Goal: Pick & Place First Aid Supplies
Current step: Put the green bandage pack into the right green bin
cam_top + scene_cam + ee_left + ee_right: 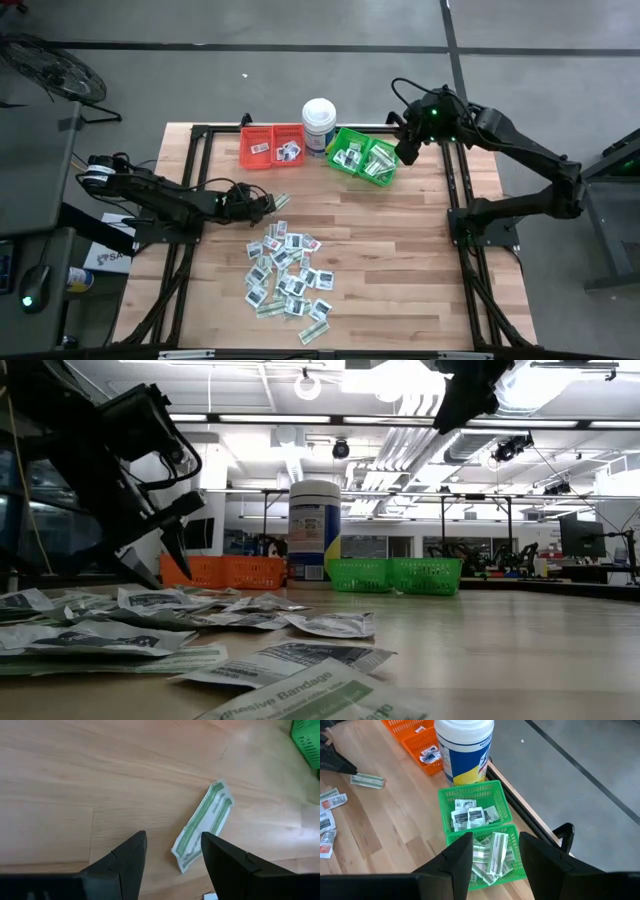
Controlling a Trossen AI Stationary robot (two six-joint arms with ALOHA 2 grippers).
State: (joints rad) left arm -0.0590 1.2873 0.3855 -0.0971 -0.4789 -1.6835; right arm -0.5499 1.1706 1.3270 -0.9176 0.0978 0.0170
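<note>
On the wooden tabletop [400, 250] a loose heap of first aid packets [288, 278] lies well on the near side of the white tub [319, 124], square white ones mixed with longer green-and-white strips. The tub stands upright at the far edge between two pairs of bins. On one side of it, the two red bins [272, 146] hold a few white packets. On its other side, the two green bins [362, 157] also hold supplies: square white packets in the compartment closer to the tub, green-and-white strips in the one farther from it.

The left tool [266, 203] hangs low over the tabletop between the tub and the heap, its two fingers spread and empty. A single green-striped strip [204, 824] lies flat on the wood just beyond the fingertips [136, 843], slightly bent, apart from the heap and not touched.

The right tool [408, 150] hovers above the green bins, on the side away from the tub, well clear of their contents. Its fingers [464, 851] are spread, with nothing pinched between them, and point down over the strip-filled compartment.
</note>
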